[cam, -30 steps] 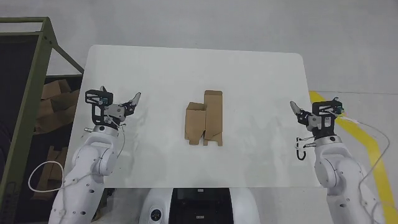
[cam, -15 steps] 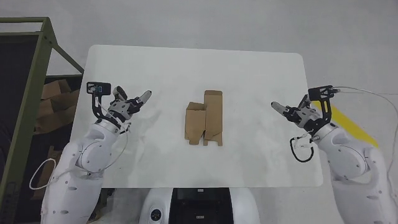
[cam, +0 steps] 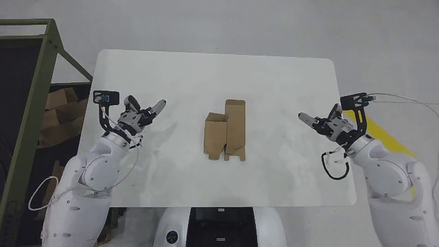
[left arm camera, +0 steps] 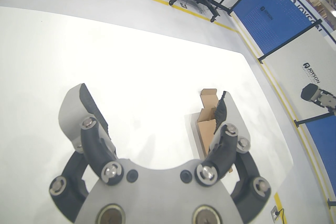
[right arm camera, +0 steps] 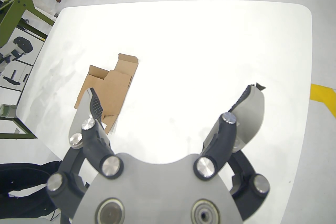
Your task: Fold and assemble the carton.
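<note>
The carton [cam: 225,130] is seen lying flat near the middle of the white table [cam: 206,75], apparently with its flaps still unfolded. The left gripper [left arm camera: 152,89] and right gripper [right arm camera: 174,88] are held spread wide at opposite table sides, well apart from it.

White table [cam: 206,75], green frame [cam: 27,22], cardboard scraps [cam: 62,110], yellow floor tape [right arm camera: 321,93]

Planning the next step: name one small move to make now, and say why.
Probably bring the left tool in toward the carton. It lies flat, not yet assembled, in the middle of the table; the left tool and the right tool are both open, empty, off to its sides.
</note>
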